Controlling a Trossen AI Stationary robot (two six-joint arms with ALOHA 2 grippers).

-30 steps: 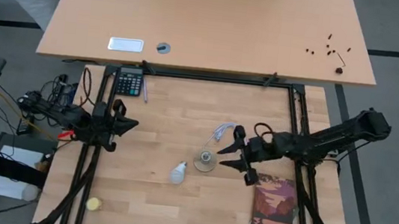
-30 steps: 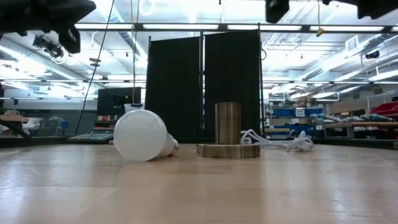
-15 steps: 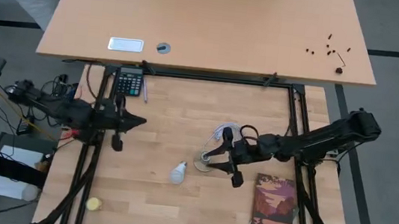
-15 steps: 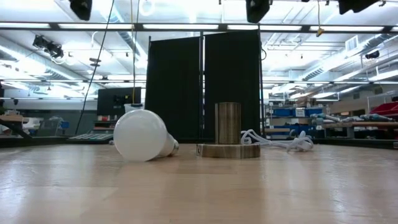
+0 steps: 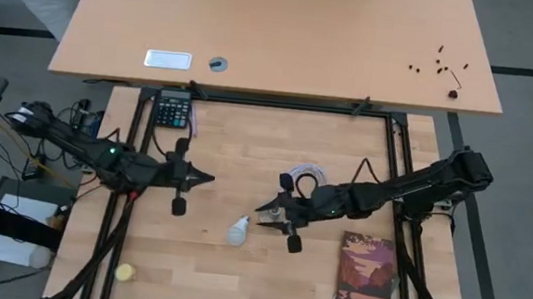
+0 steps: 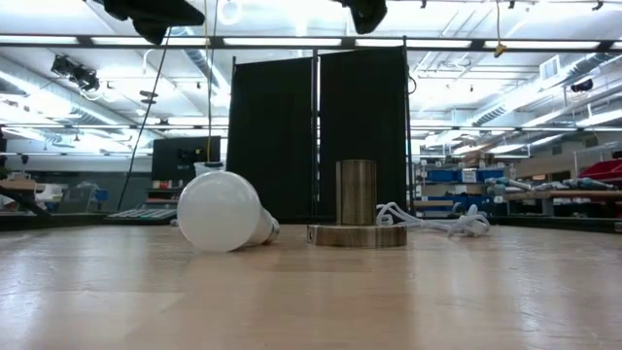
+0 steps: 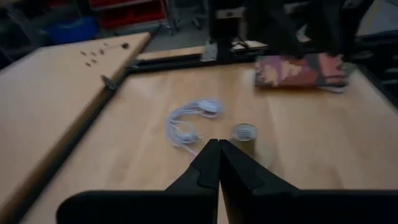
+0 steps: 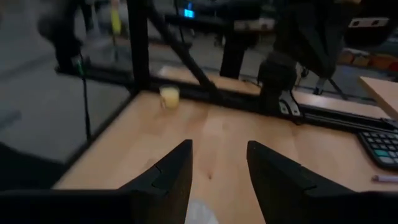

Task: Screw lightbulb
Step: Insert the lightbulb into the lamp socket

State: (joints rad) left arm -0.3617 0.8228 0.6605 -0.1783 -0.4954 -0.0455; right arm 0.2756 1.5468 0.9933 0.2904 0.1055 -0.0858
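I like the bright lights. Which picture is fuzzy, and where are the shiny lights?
Right wrist view: fuzzy everywhere, the yellow ball just a smear. Left wrist view: softly blurred too. Low view: long ceiling lights glare, yet the lightbulb and metal socket look sharp.

Both arms are all matte black, skinny jointed links, ending in wedge-shaped black fingers (image 8: 273, 171); loose cables trail off the left one.
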